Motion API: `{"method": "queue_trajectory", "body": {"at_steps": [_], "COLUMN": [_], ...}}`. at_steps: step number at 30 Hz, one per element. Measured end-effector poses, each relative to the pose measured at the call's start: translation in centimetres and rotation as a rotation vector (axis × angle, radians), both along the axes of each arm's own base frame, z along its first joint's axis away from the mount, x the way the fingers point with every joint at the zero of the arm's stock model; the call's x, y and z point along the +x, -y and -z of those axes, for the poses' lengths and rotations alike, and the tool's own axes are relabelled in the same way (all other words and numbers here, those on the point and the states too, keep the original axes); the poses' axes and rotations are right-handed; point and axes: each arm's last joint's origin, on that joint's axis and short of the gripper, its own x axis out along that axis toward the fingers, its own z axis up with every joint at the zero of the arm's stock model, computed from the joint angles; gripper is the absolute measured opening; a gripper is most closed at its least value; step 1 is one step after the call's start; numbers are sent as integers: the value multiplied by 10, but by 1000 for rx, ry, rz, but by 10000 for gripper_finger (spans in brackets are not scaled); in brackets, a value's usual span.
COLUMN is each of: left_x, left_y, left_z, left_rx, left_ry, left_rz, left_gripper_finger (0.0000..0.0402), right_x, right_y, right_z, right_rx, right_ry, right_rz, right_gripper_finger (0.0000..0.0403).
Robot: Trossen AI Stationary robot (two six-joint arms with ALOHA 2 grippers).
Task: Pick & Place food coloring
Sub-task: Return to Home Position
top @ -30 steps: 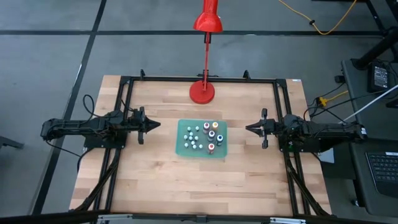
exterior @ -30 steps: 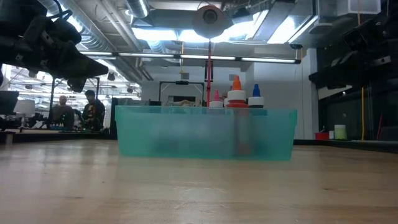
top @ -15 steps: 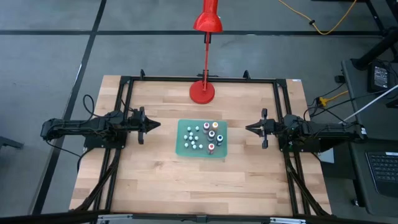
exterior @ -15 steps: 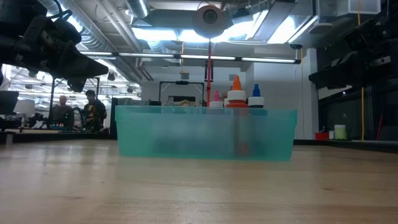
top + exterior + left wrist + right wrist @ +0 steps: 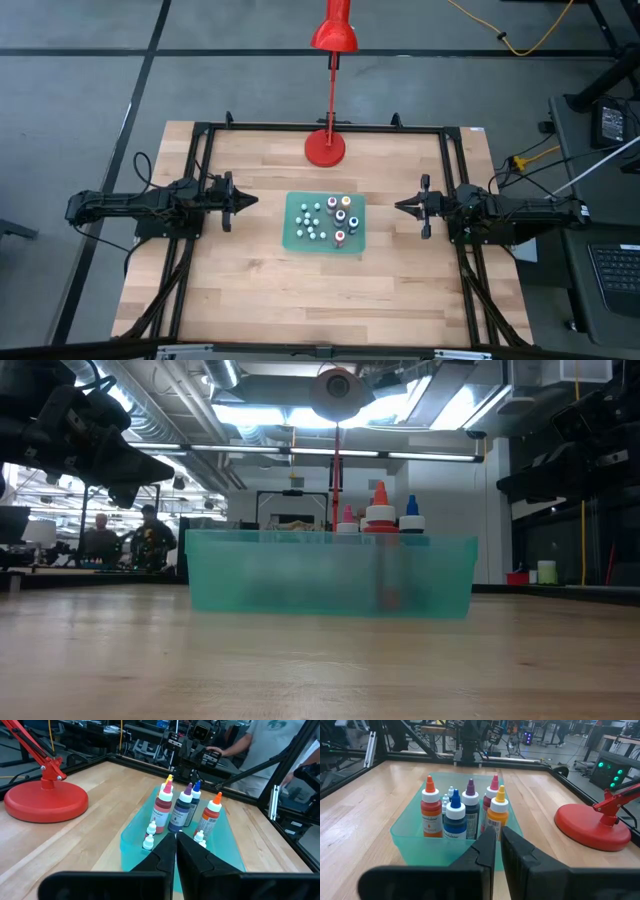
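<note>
"Where is the left claw (image 5: 250, 201)?"

"Hovering over the surface (image 5: 300, 290), fingers pressed together, nothing in them."

"And the right claw (image 5: 400, 206)?"

"Pointing straight back at the left one, fingers drawn together too (its wrist view shows only a sliver between them), and empty."

"The food coloring bottles (image 5: 341, 214)?"

"Standing upright in the green bin (image 5: 292, 240), which sits between the two claws and clear of both. The tall bottles cluster on the side nearer the right claw, the tiny ones nearer the left claw."
</note>
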Motion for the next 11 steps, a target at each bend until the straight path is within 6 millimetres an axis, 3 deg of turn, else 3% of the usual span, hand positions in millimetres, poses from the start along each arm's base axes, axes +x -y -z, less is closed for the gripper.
{"method": "queue_trajectory", "body": {"at_steps": [11], "left_x": [0], "left_y": [0], "left_z": [0], "left_rx": [0], "left_ry": [0], "left_rz": [0], "left_gripper_finger": [6], "right_x": [0], "right_y": [0], "right_z": [0], "right_rx": [0], "right_ry": [0], "right_rz": [0], "right_gripper_finger": [33]}}
